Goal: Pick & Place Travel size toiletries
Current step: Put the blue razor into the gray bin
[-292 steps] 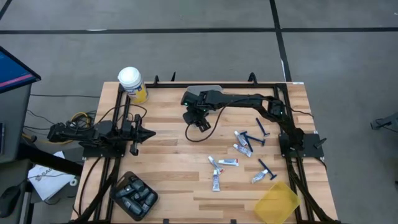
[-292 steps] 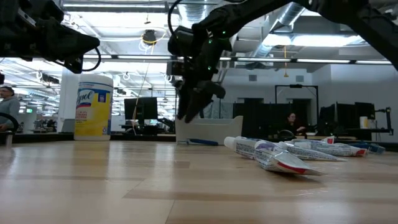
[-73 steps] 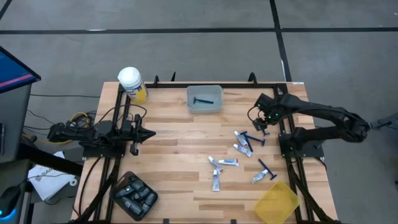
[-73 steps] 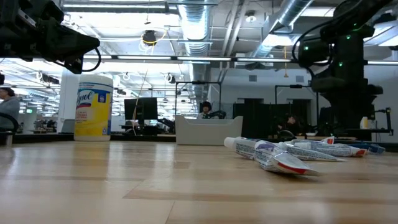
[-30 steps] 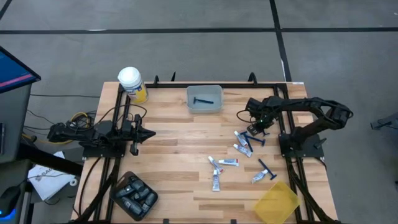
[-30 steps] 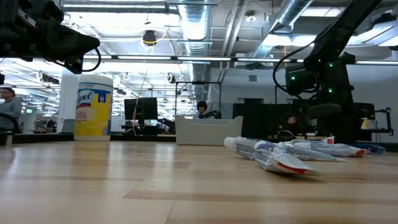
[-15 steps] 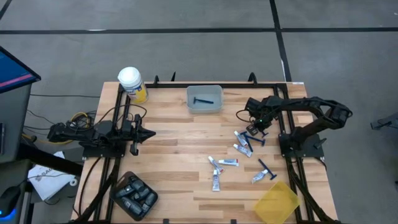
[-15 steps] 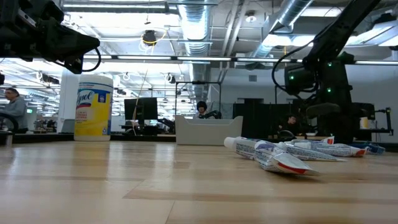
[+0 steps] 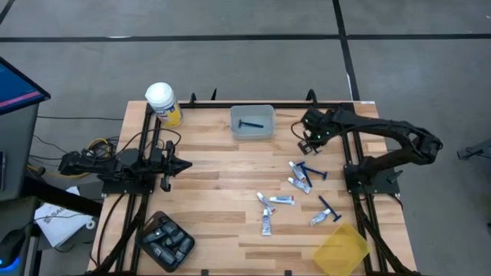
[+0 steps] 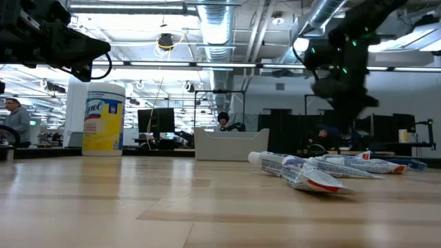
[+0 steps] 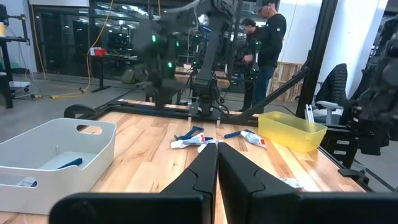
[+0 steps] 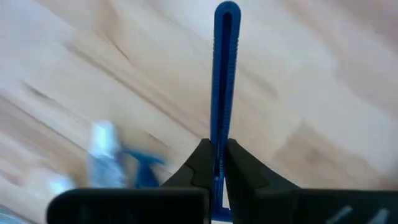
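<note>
Up off the table (image 9: 207,169) goes the right gripper (image 9: 306,141), clamped on a blue razor (image 12: 224,74) near the far right corner. Left gripper (image 9: 184,165) waits by the left edge, fingers together.

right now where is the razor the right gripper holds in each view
High view: not discernible, under the right gripper, right of the white bin.
Low view: not discernible.
Left wrist view: not discernible.
Right wrist view: blue razor pinched between the fingers.
Shared landmark: white bin, also in left wrist view.
</note>
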